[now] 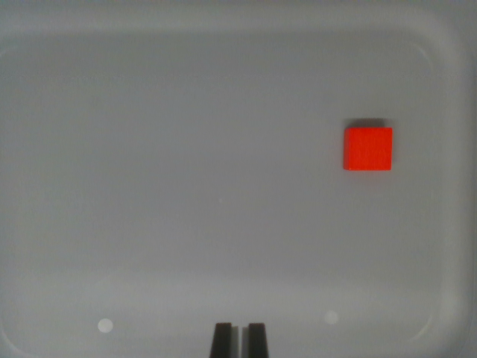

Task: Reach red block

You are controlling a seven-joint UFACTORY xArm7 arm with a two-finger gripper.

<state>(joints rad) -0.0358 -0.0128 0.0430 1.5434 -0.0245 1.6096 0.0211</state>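
Red block (367, 148) sits alone on the grey tray (186, 186), off to the wrist view's right, well apart from the fingers (221, 341), which are nearly pressed together. Looks rigid and light; pinch its flat opposite sides.

claw (238, 339) | two dark, nearly black fingertips (222, 341) showing at the bottom edge | each looking flat, narrow and straight-sided | pale grey strip showing between them | no cables, screws or markings showing
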